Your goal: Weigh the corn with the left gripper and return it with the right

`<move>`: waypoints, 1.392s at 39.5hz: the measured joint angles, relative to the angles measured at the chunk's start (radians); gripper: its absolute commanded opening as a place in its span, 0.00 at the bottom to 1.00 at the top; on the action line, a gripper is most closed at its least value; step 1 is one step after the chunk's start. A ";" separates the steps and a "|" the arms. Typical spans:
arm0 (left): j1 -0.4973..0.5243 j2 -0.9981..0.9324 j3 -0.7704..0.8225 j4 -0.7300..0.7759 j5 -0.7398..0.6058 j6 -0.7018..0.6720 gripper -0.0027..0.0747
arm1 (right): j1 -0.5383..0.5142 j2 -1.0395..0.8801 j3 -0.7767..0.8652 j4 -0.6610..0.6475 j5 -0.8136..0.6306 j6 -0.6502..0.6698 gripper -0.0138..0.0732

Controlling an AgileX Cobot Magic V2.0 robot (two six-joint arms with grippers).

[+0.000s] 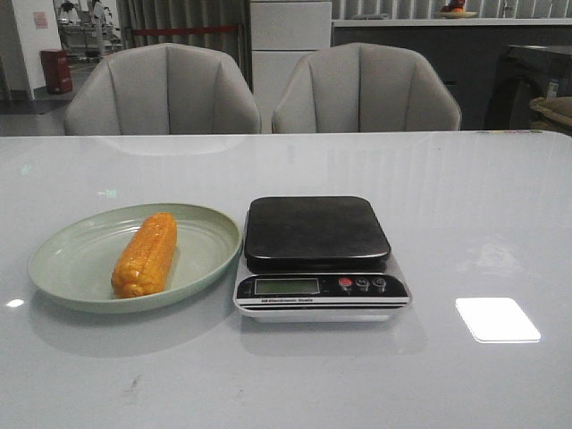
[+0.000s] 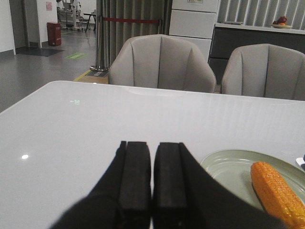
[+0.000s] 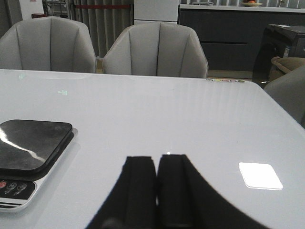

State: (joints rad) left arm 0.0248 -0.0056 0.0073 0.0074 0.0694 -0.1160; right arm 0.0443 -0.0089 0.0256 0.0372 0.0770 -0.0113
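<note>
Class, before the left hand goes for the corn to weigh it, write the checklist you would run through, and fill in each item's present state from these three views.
1. Corn reachable: lies alone on the green plate, nothing on it. Ok.
2. Scale platform free: nothing on the black top. Ok.
3. Left hand ready to grasp: fingers together, holding nothing; must open first. Not ok.
4. Right hand out of the way: part open, holding nothing, over bare table beside the scale. Ok.
5. Scale switched on and zeroed: no digits readable on the display. Cannot tell.
6. Path from plate to scale: they sit side by side, nothing between. Ok.
</note>
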 measured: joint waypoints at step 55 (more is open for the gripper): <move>-0.009 0.023 -0.104 0.053 -0.061 -0.004 0.18 | 0.000 0.000 0.000 0.000 0.000 0.000 0.33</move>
State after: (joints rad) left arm 0.0155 0.0171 -0.0971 0.0609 0.0084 -0.1199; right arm 0.0443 -0.0089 0.0256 0.0372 0.0770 -0.0113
